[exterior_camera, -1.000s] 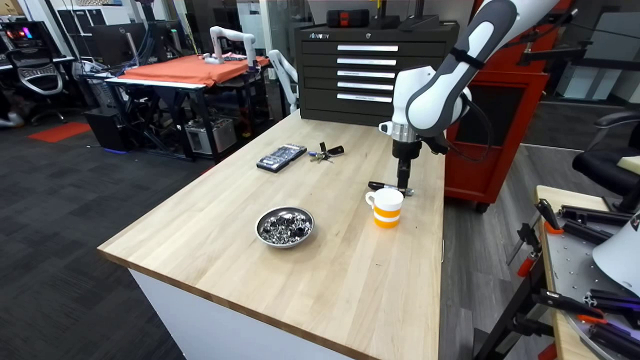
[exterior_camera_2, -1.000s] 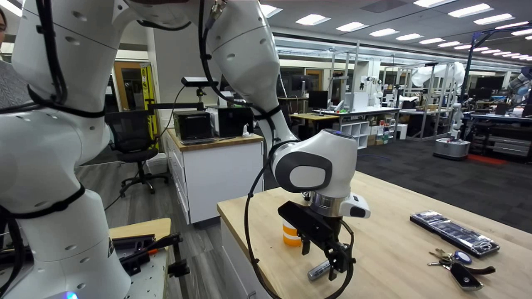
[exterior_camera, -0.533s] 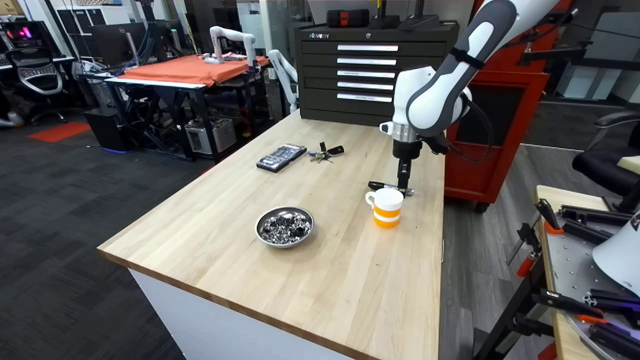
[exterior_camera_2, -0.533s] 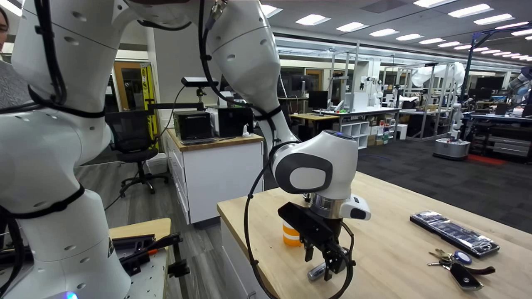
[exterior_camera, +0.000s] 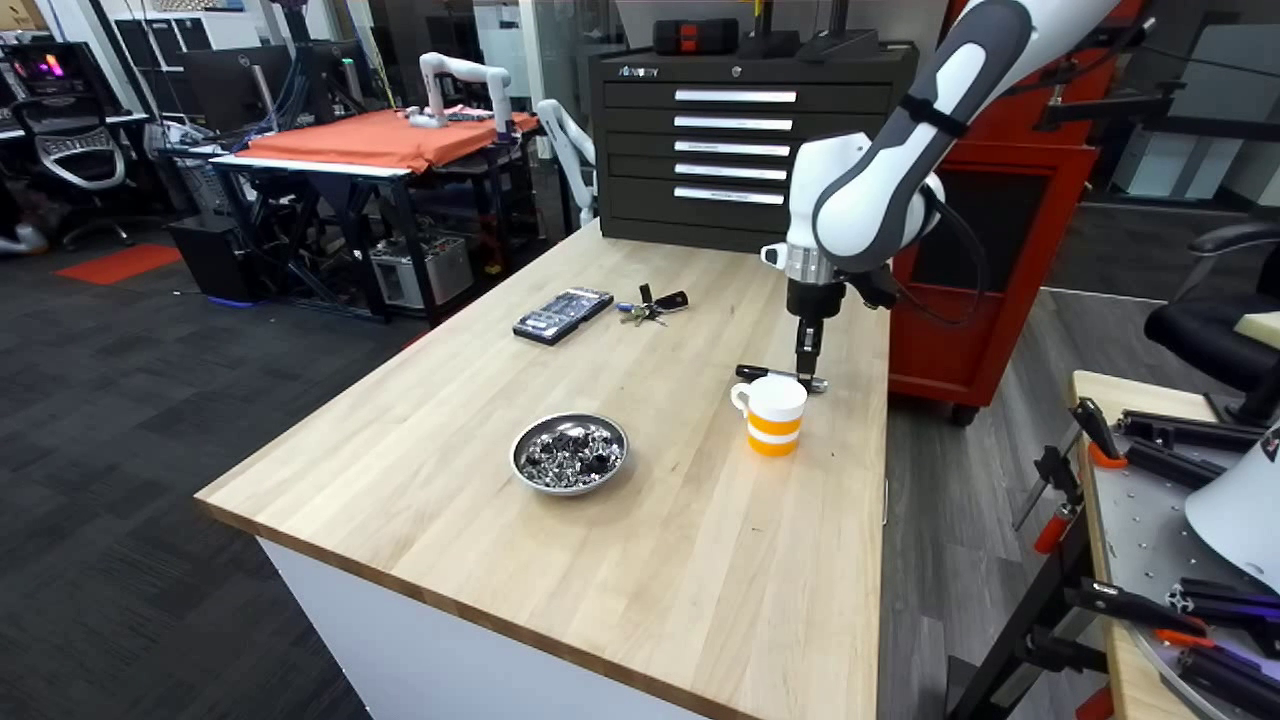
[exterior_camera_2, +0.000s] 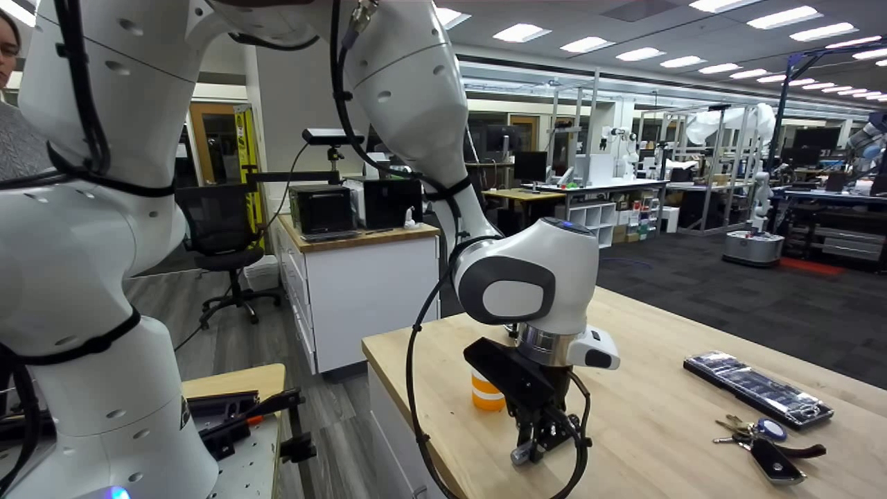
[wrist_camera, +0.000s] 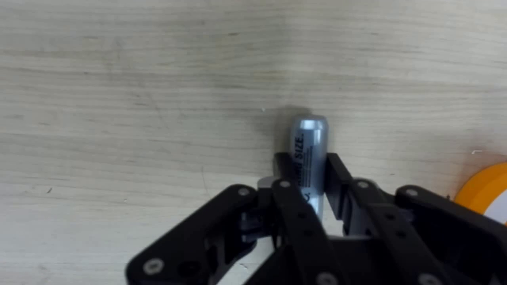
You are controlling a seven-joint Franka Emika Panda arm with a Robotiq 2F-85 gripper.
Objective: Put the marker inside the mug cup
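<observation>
Grasping seems the step in hand; the one gripper (wrist_camera: 309, 168) pinches the one marker (wrist_camera: 309, 148) on the table (exterior_camera: 430, 450); the next move likely wants a lift, then an upright tilt; from the marker, in an exterior view, one mug cup (exterior_camera: 775, 420) stands at six o'clock, one metal bowl (exterior_camera: 568, 489) past eight, one flat case (exterior_camera: 563, 316) past nine, one bunch of keys (exterior_camera: 652, 306) at ten.
</observation>
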